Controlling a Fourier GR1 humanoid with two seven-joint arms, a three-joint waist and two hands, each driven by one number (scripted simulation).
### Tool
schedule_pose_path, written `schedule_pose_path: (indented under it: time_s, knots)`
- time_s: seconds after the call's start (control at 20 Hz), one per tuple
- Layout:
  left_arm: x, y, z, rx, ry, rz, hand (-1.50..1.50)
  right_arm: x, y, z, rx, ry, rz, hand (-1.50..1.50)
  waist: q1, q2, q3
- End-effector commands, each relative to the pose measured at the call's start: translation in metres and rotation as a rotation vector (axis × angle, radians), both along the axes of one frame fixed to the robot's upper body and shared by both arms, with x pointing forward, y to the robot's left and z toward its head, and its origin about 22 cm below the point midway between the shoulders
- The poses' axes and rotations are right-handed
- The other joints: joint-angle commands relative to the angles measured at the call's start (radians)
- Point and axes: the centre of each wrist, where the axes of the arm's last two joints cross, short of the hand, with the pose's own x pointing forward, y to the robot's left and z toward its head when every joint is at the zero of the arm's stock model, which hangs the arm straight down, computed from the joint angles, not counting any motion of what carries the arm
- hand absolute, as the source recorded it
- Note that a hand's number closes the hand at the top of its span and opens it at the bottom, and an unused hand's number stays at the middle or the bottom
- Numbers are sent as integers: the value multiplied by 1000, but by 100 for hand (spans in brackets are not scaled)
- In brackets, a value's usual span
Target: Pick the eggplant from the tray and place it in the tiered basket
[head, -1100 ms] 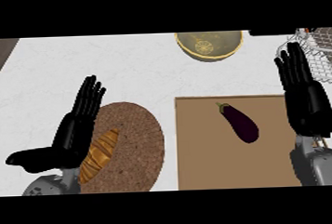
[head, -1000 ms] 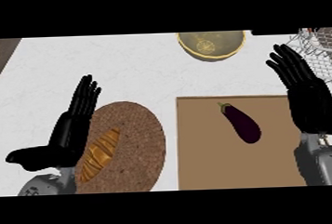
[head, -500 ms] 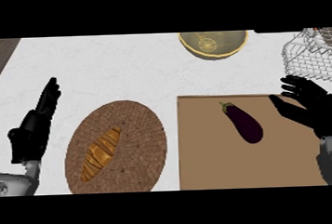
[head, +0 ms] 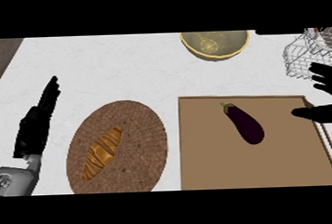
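Eggplant point(head: 243, 124) lay untouched on the tray point(head: 198, 168), apart from the tiered basket point(head: 303, 58) at the desk's far right. Right hand point(head: 323, 113) hovered near it, fingers and thumb spread, holding nothing; left hand point(head: 36, 125) rested open at left. Grasp, lift and placing not yet done.
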Motion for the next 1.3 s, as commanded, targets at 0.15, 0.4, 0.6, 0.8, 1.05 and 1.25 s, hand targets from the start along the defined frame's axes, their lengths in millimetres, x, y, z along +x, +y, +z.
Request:
schedule_pose_path:
  time_s: [0.15,0.4,0.6,0.8,1.05,1.25]
  knots:
    - [3,5,-4,21,9,-21,0,31,17,66,-223,246,289,-150,27,3,-2]
    - [9,1,8,1,11,-11,0,72,48,72,-237,316,315,-150,17,1,1]
    - [6,5,-5,23,11,3,0,94,77,65,-249,404,300,-150,20,2,0]
    - [3,8,3,22,0,-11,0,109,94,57,-219,484,311,-150,17,1,1]
    - [3,11,10,8,6,-2,0,99,112,35,-306,570,349,-150,2,-3,0]
    - [4,4,-8,7,9,8,0,86,120,19,-320,594,378,-150,-8,-4,0]
